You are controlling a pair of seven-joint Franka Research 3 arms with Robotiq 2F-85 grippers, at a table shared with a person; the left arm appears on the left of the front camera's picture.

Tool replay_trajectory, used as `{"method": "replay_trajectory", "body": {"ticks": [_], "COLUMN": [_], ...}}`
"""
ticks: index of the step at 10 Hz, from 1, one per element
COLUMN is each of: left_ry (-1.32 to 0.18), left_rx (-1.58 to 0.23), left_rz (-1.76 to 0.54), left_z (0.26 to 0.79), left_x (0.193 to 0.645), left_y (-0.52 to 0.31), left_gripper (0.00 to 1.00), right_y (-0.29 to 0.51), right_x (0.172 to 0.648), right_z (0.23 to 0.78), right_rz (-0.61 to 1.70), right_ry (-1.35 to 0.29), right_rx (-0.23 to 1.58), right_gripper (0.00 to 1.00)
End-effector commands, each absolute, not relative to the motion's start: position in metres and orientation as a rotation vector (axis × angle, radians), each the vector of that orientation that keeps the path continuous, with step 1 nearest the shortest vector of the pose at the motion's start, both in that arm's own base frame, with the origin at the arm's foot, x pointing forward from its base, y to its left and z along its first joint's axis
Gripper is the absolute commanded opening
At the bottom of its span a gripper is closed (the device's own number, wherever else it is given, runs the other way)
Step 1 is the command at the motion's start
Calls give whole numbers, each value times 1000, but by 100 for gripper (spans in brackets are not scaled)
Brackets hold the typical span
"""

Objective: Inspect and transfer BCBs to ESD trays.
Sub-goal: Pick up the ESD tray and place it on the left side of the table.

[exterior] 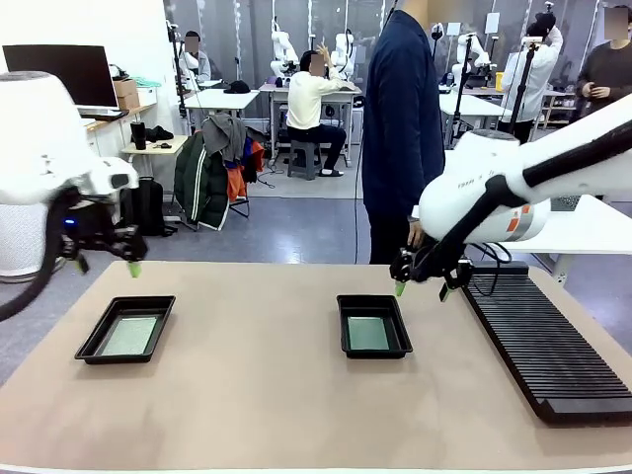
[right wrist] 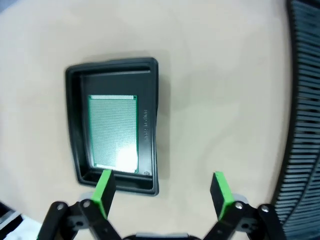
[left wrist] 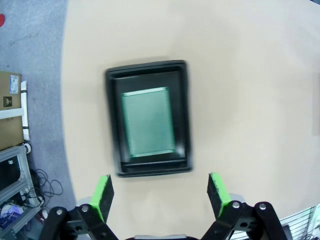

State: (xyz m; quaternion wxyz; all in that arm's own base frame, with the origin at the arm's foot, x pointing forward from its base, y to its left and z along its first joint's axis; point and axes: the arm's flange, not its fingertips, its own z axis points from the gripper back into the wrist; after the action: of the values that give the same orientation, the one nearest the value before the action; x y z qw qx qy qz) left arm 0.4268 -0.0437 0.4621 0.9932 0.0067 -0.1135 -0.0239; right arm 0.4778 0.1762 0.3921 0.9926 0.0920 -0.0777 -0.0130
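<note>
Two black ESD trays sit on the tan surface (exterior: 247, 395), well apart, and each one carries a board. The left tray (exterior: 125, 329) lies toward the robot's left with a pale green BCB (exterior: 129, 336) flat on its floor. The right tray (exterior: 373, 325) sits near the middle with another BCB (exterior: 368, 334) lying flat inside it.

The left gripper (exterior: 107, 259) hangs in the air above and behind the left tray, clear of the surface, touching nothing. From the left wrist camera its green-padded fingers (left wrist: 102, 196) are spread wide with nothing between them, and the tray (left wrist: 148, 117) with its board (left wrist: 148, 122) lies straight ahead below.

Over on the other side, the right gripper (exterior: 423, 280) hovers above and just to the right of the right tray, beside the long black ribbed rack (exterior: 543, 341). Its fingers (right wrist: 104, 191) are spread apart too, empty, and the right wrist camera looks down on the tray (right wrist: 114, 125) and its green board (right wrist: 113, 132), with the rack (right wrist: 302, 115) running along the side.

A person in a dark jacket (exterior: 400, 128) stands at the far edge of the surface, behind the right gripper.
</note>
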Motion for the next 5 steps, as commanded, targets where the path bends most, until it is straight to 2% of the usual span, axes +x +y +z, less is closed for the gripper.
{"method": "replay_trajectory", "body": {"ticks": [1, 2, 5], "left_ry": [-271, -280, -288], "left_rx": [-23, -20, -8], "left_rz": [-12, -28, -26], "left_z": [455, 451, 434], "left_x": [422, 419, 423], "left_y": [-109, -155, -282], "left_gripper": [100, 100, 100], "right_y": [115, 83, 6], "right_x": [473, 475, 483], "right_z": [404, 408, 407], "right_rz": [-105, -143, -170], "right_ry": [-104, -76, -10], "right_rx": [387, 514, 700], "right_gripper": [100, 100, 100]}}
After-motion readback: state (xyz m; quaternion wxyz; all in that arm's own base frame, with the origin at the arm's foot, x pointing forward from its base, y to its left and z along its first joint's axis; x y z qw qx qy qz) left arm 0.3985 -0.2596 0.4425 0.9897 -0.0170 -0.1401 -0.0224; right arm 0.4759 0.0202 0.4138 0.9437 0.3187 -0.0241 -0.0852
